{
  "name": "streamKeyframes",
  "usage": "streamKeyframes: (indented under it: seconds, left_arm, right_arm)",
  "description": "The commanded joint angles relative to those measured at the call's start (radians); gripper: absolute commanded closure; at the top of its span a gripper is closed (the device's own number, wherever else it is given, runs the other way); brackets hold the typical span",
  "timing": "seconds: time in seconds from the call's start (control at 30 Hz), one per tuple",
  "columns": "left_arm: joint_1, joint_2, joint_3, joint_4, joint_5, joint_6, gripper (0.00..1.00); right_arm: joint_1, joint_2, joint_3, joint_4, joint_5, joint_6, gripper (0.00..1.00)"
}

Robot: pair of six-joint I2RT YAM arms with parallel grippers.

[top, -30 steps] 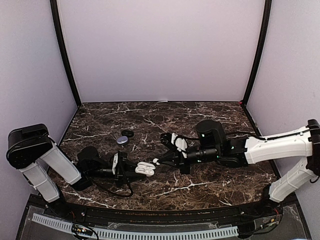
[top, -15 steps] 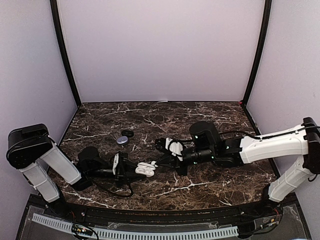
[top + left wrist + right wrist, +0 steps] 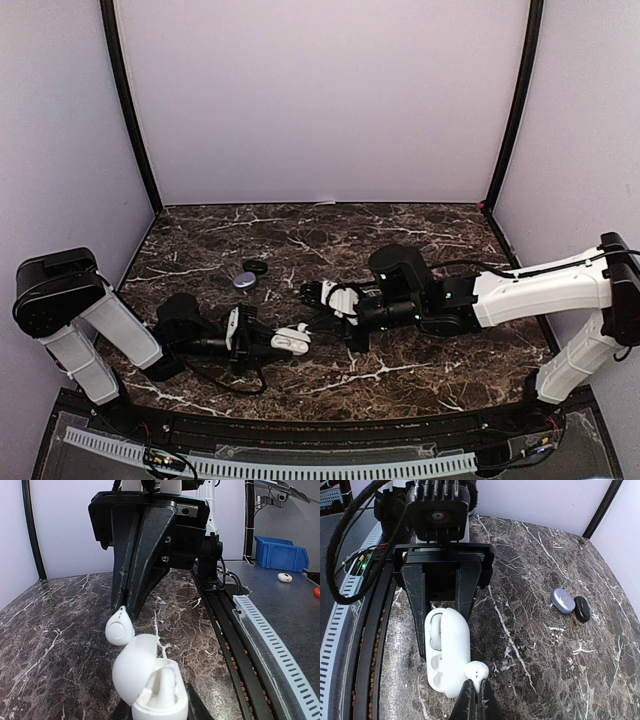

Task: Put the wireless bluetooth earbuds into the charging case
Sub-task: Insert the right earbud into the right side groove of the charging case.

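**Marble table** [image 3: 420,225] viewed from above, with both arms lying low and meeting near its front centre. The right arm [image 3: 540,290] reached leftward and the left arm [image 3: 120,335] rightward. The left gripper [image 3: 272,343] was clamped on the white case [image 3: 447,655], a finger along each long side, and the case's lid stood open with the sockets exposed. Farther back on the table, well apart from the case, a grey oval [image 3: 563,600] and a smaller black piece [image 3: 582,608] lay side by side. The right gripper [image 3: 475,692] had its tips pressed together on the stem of a white earbud [image 3: 476,671]. The earbud hung at the case's rim, just beside the lid, not seated.
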State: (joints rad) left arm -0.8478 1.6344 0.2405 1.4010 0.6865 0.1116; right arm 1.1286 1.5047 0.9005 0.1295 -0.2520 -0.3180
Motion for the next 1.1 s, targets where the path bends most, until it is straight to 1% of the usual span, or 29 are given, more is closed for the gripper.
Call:
streamKeyframes:
  seconds: [0.0, 0.13, 0.27, 0.37, 0.53, 0.7, 1.07]
  left_arm:
    - [0.004, -0.035, 0.012, 0.008, -0.012, 0.003, 0.85]
    - [0.005, -0.035, 0.014, 0.006, -0.013, 0.002, 0.85]
    - [0.004, -0.038, 0.014, 0.003, -0.018, 0.003, 0.86]
    - [0.004, -0.039, 0.014, 0.004, -0.017, 0.001, 0.86]
    - [0.004, -0.038, 0.014, 0.006, -0.021, -0.001, 0.85]
    - [0.004, -0.043, 0.012, 0.004, -0.030, 0.002, 0.85]
    - [0.004, -0.049, 0.010, -0.001, -0.035, 0.003, 0.85]
  right_arm:
    - [0.012, -0.031, 0.000, 0.013, 0.065, 0.006, 1.00]
    - [0.012, -0.103, -0.049, 0.032, 0.115, 0.027, 1.00]
    - [0.017, -0.166, -0.088, 0.019, 0.082, 0.035, 1.00]
    - [0.032, -0.178, -0.101, 0.010, 0.056, 0.038, 1.00]
    - [0.072, -0.163, -0.099, 0.020, 0.048, 0.056, 1.00]
    - [0.111, -0.116, -0.077, 0.028, 0.084, 0.057, 1.00]
    - [0.128, -0.026, -0.023, 0.048, 0.137, 0.022, 1.00]
